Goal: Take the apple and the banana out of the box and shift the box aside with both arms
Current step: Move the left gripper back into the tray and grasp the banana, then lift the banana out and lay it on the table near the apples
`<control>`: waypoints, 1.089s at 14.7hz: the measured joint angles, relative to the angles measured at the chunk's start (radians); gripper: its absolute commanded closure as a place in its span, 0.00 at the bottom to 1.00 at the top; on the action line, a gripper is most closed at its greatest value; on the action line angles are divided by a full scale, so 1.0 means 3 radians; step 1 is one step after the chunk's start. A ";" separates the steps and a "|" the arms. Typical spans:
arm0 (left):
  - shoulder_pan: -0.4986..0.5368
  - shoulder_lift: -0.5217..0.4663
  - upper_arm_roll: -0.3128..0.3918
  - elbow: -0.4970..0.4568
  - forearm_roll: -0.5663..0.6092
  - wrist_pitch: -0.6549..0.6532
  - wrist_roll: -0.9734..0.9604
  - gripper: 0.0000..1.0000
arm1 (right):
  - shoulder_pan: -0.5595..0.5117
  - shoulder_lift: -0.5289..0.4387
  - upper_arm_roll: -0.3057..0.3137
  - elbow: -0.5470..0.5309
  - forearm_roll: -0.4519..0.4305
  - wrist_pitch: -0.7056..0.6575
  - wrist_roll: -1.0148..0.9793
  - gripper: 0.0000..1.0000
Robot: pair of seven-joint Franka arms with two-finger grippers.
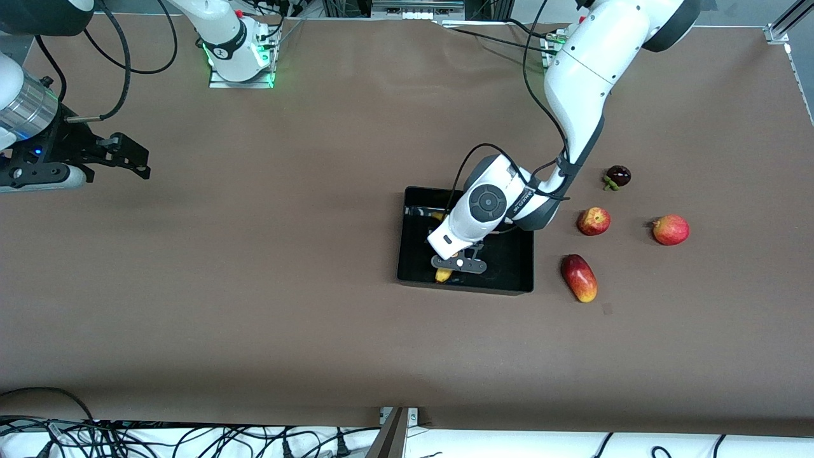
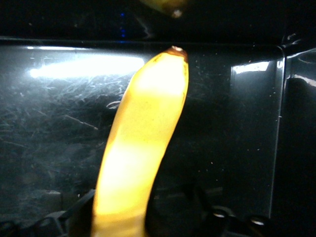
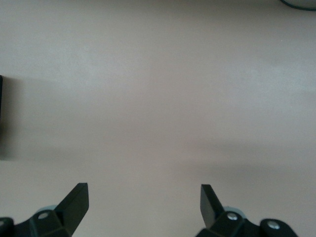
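From the high front camera, the left gripper [image 1: 459,264] is down inside the box [image 1: 516,270], a glossy black tray near the middle of the table, its fingers set either side of the banana [image 1: 443,275], whose yellow end shows at the wall nearest the camera. The apple [image 1: 593,221] already lies on the table beside the box toward the left arm's end, near a pinkish-red fruit [image 1: 671,229], an elongated red-and-yellow fruit [image 1: 579,278] and a dark purple fruit [image 1: 617,176], so the banana appears to be the last thing to lift out. The right gripper [image 1: 121,156] waits over bare table at the right arm's end.

The left wrist view shows the banana [image 2: 140,158] running up between the jaws, brightly lit against the scratched box floor [image 2: 232,148]; the pincer is not yet gripping it.

The right wrist view shows the right gripper [image 3: 144,200] spread wide over the brown table [image 3: 158,98], holding nothing
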 measured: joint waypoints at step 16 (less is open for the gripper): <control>0.0175 -0.0548 0.0037 0.0174 0.0002 -0.0835 0.0010 0.93 | 0.0000 0.0000 0.0000 0.0000 0.0000 0.0000 0.0000 0.00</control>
